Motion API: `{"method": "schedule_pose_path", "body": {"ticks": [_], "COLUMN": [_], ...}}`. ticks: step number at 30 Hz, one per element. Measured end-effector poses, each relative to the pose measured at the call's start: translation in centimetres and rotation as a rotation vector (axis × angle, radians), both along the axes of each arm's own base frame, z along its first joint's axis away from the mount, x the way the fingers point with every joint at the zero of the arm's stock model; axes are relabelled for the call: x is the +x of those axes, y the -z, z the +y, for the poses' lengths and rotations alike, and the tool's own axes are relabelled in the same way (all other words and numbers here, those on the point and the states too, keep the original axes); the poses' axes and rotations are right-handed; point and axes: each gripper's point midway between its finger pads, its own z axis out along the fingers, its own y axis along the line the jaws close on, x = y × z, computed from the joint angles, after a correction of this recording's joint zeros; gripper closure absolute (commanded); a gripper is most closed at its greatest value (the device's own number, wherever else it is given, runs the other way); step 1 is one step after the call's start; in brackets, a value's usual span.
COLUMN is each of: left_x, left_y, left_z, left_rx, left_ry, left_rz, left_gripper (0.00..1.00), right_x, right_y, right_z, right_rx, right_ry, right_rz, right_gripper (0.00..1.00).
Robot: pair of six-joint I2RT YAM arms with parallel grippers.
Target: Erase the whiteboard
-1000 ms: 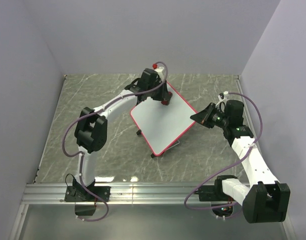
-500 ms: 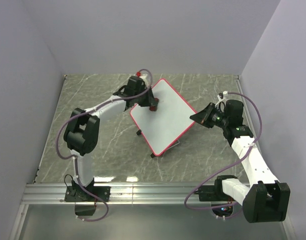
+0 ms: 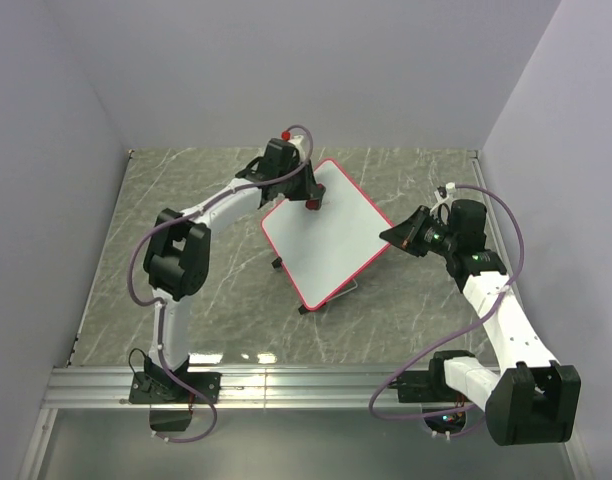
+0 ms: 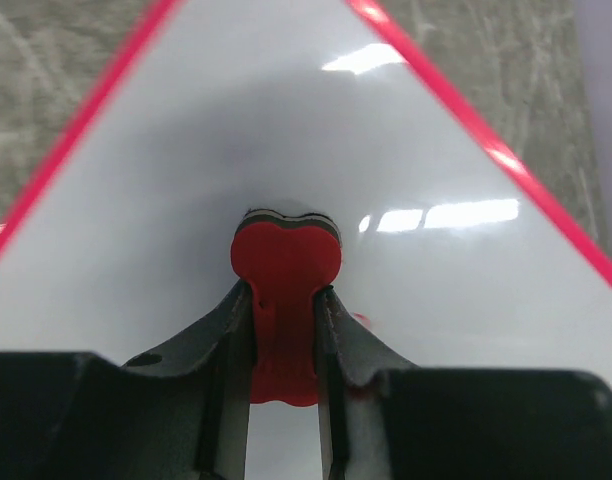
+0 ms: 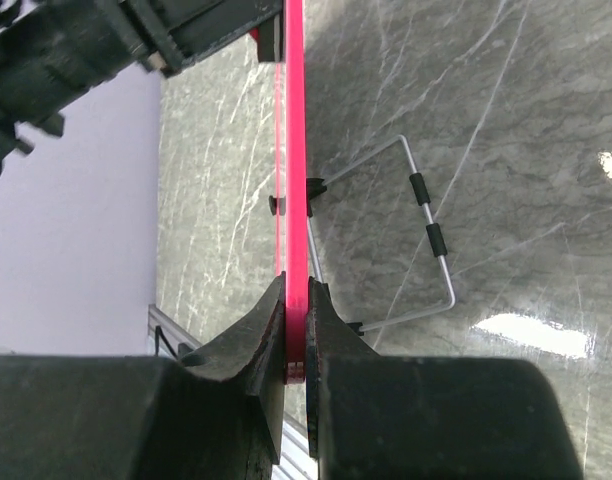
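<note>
The whiteboard (image 3: 329, 236), white with a thin red-pink frame, stands tilted on a wire stand in the middle of the table. My left gripper (image 3: 308, 192) is shut on the small red-and-black eraser (image 4: 285, 262) and presses it against the board's far corner. In the left wrist view the white surface (image 4: 316, 150) looks clean, with one small red smudge beside the right finger. My right gripper (image 3: 396, 236) is shut on the board's right edge; in the right wrist view the red frame (image 5: 295, 200) runs edge-on between my fingers.
The board's wire stand (image 5: 431, 235) and small black feet (image 3: 303, 309) rest on the grey marble table (image 3: 186, 200). Purple walls close in the left, back and right. A metal rail (image 3: 286, 385) runs along the near edge.
My left gripper swept the eraser from the board's far corner leftward and down across its top, then back up toward the far corner. The right gripper and the board stayed still.
</note>
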Motion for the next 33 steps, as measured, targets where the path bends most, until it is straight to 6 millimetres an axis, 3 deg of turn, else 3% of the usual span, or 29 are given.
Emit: {"method": "schedule_pose_path", "body": {"ticks": [9,15,22,29,33], "left_x": [-5.4,-4.9,-2.2,-0.2,-0.7], "left_y": [-4.6,-5.4,-5.0,-8.6,-8.0], "left_z": [-6.4,-5.8,-0.8,8.7,13.0], "left_rx": [-0.097,-0.11,-0.062,-0.024,0.013], "left_ry": [0.145,0.139,0.019,-0.185,-0.285], "left_rz": [-0.047,-0.035,0.007,-0.063,-0.059], "left_gripper": [1.0,1.0,1.0,1.0,1.0], "right_x": [0.0,0.1,0.1,0.1,-0.3], "right_y": [0.1,-0.2,-2.0,-5.2,-5.6], "right_z": [0.1,0.4,0.7,0.3,0.0], "right_rx": [0.002,-0.005,-0.05,-0.108,-0.128], "right_ry": [-0.005,-0.026,-0.069,-0.076,-0.068], "right_rz": [0.003,-0.013,-0.061,-0.098,-0.1], "right_gripper": [1.0,1.0,1.0,1.0,1.0]}}
